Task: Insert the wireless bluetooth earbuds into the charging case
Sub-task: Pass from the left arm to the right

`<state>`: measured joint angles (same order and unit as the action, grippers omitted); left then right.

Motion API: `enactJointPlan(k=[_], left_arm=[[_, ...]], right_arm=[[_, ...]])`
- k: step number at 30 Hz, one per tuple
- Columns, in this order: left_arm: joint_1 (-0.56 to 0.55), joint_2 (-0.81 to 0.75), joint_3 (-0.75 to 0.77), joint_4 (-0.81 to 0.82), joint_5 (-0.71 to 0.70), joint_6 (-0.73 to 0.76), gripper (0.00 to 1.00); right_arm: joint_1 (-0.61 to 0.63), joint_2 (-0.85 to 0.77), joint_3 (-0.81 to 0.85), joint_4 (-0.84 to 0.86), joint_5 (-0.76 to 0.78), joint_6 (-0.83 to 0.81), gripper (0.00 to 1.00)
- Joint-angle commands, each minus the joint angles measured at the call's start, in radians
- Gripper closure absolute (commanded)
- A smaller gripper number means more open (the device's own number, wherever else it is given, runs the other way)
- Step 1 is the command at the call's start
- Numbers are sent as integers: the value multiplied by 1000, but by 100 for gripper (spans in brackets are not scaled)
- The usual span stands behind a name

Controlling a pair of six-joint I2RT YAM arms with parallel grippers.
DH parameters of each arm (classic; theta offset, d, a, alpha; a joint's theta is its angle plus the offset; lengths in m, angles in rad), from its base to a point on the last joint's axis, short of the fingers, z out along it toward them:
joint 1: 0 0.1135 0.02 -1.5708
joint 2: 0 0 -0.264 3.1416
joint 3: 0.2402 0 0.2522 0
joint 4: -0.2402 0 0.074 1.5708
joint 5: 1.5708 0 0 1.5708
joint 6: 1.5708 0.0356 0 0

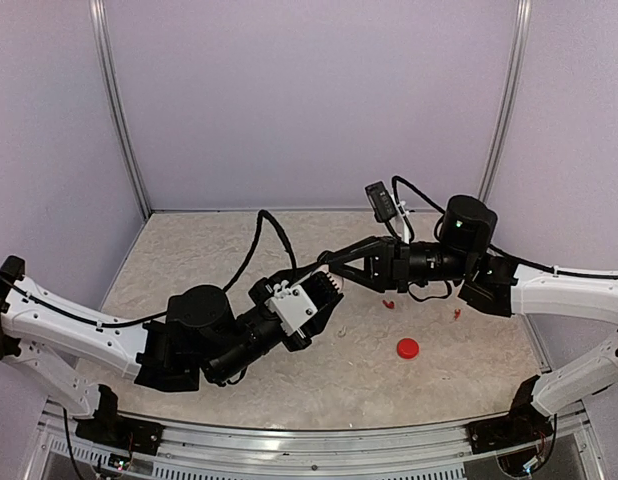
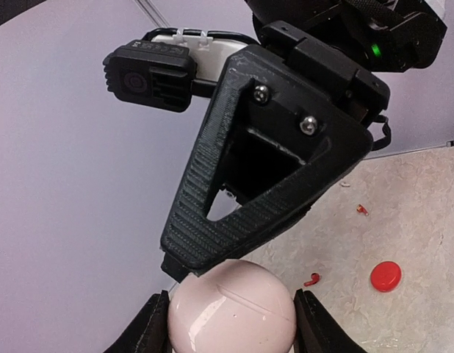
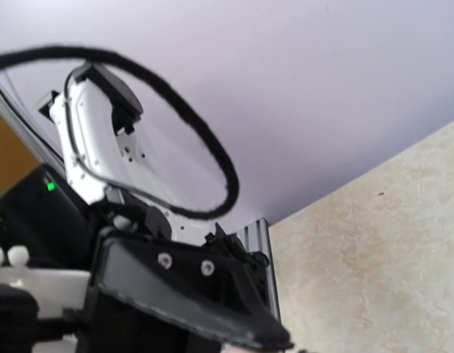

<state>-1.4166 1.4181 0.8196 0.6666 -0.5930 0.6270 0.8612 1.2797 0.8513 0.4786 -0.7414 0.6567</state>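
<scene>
Overhead, both arms reach to the middle of the bench (image 1: 209, 250), where the left claw (image 1: 329, 284) and right claw (image 1: 334, 264) meet tip to tip. One red earbud (image 1: 388, 303) lies just right of them. A second red earbud (image 1: 456, 315) sits nearer the right edge, and a red disc (image 1: 407, 348) lies between the two, toward the near edge.

From the left wrist, the left claw's fingers (image 2: 150, 329) clamp a pale pink, rounded charging case (image 2: 231, 309) from both sides. A black finger of the right claw touches its top. Both earbuds lie apart from it.

From the right wrist, only the left arm's black housing (image 3: 175, 294), a looping black cable (image 3: 231, 184) and some bench show, so I cannot tell whether the right claw is open or closed.
</scene>
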Motion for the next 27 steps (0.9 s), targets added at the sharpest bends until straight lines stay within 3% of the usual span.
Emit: enactJointPlan(k=[1,9,14,21,24,27], left_arm=[[-8,19,13,123,-64,48,69],[-8,28,5,181,-81,75,69],[-10,35,4,185,-64,80,68],[-12,20,-14,174,-28,78,63],[-14,15,-15,153,-21,79,52],[-15,-8,-31,95,19,64,28]], right_arm=[[6,13,-28,86,-3,50,62],[7,20,-68,120,-17,71,62],[8,27,-68,147,-33,80,76],[8,35,-54,150,-52,75,82],[9,28,-44,116,-55,52,86],[5,15,-16,28,-57,-4,89]])
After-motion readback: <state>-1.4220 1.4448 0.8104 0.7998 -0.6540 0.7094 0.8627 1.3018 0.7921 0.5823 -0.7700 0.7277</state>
